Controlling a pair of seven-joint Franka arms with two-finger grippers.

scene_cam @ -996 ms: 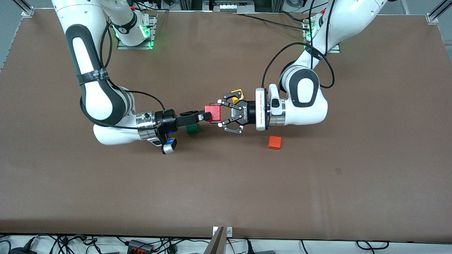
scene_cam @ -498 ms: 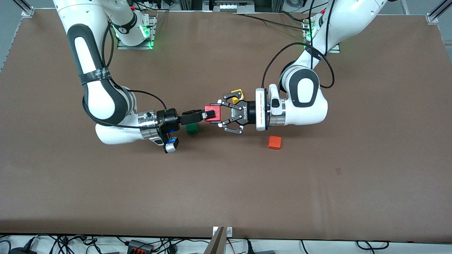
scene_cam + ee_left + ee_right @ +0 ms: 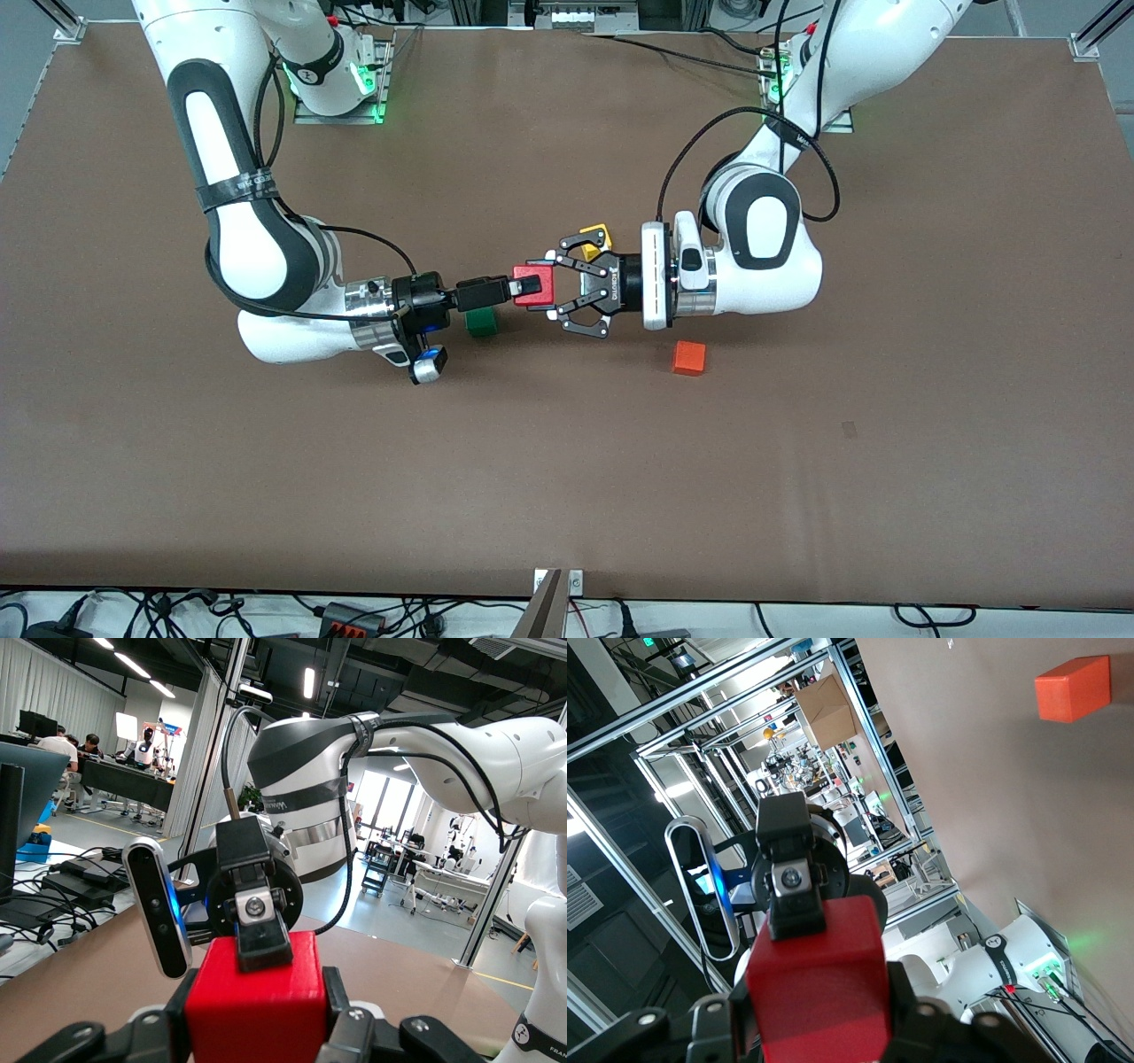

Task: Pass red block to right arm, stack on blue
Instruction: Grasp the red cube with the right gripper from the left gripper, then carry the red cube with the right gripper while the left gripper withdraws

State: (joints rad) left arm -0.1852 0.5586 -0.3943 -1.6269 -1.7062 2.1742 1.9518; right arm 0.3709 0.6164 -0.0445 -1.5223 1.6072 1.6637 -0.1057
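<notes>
The red block (image 3: 534,288) is up in the air over the middle of the table, between the two grippers. My left gripper (image 3: 551,285), the black claw, is shut on its sides; in the left wrist view the block (image 3: 257,1001) fills the jaws. My right gripper (image 3: 530,285), the narrow black one, reaches in from the right arm's end. One of its fingers (image 3: 254,920) lies flat on the block's top face, and the other is hidden under the block. The block also fills the right wrist view (image 3: 819,983). The blue block is out of view.
A green cube (image 3: 481,323) sits on the table under the right gripper. A yellow cube (image 3: 595,239) lies partly hidden by the left gripper. An orange cube (image 3: 688,357) lies nearer the front camera, below the left wrist, and shows in the right wrist view (image 3: 1074,688).
My right gripper has slid slightly toward the left arm's end, and its fingers are now closing on the red block. The left gripper and the block have stayed still.
</notes>
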